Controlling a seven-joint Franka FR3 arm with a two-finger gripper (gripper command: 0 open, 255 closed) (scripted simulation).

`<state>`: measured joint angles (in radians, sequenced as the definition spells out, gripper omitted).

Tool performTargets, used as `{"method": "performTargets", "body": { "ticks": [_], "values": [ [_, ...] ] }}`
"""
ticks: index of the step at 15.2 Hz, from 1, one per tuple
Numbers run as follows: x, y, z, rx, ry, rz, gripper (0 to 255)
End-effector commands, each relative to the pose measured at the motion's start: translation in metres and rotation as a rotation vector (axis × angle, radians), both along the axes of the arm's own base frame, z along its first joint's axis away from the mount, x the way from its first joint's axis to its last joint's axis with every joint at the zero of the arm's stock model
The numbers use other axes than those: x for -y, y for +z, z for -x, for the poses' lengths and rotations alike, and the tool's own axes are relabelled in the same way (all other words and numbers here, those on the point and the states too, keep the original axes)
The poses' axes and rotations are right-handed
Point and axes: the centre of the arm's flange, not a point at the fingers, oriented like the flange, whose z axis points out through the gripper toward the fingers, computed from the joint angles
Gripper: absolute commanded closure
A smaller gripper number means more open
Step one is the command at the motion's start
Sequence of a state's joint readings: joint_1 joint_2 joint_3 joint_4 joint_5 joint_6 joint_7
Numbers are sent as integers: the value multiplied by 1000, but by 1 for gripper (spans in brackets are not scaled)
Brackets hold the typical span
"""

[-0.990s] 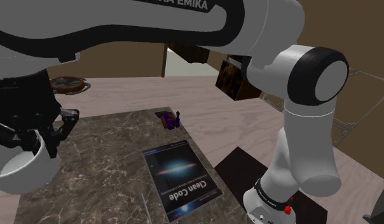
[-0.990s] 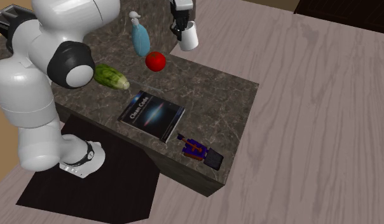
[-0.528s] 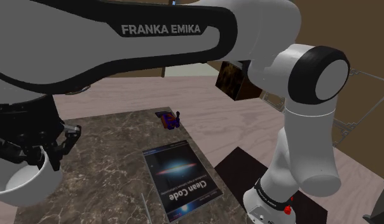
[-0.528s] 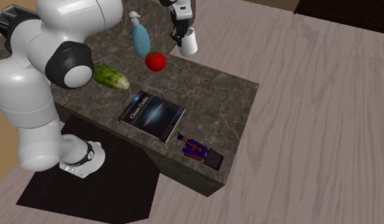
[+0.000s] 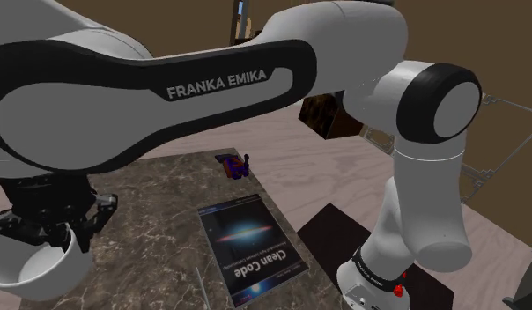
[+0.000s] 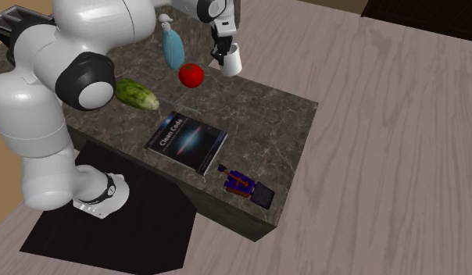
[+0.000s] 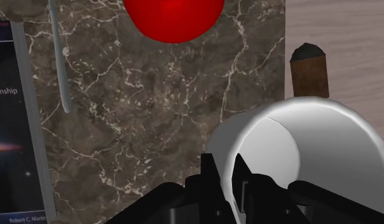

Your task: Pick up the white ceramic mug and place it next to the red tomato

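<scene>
Gripper [image 7: 224, 170] clamped on wall of white mug [image 7: 311, 143]: one finger outside, one inside rim. Mug upright under gripper, near red tomato [image 6: 191, 74], on its right in second exterior view, not touching it. Contact with dark marble countertop [image 6: 283, 117] unclear. Countertop also carries cucumber [image 6: 136, 94], spray bottle [image 6: 173, 45], "Clean Code" book [image 6: 186, 142]. Pale wood floor [image 6: 383, 156] around.

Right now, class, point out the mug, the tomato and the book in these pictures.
mug [image 6: 233, 66], second exterior view, on its white outer wall.
tomato [image 7: 173, 16], wrist view, on its red skin.
book [image 5: 251, 247], shoulder view, on the middle of its dark cover.
</scene>
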<state>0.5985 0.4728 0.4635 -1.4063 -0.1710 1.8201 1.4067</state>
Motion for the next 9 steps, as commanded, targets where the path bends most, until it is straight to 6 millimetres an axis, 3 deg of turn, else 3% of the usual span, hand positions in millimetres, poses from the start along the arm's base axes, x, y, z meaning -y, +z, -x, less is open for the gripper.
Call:
{"method": "performTargets", "body": {
  "ticks": [1,9],
  "values": [
    [-1,-10,0,1,0,-1,255],
    [-1,-53,0,1,0,-1,255]
  ]
}}
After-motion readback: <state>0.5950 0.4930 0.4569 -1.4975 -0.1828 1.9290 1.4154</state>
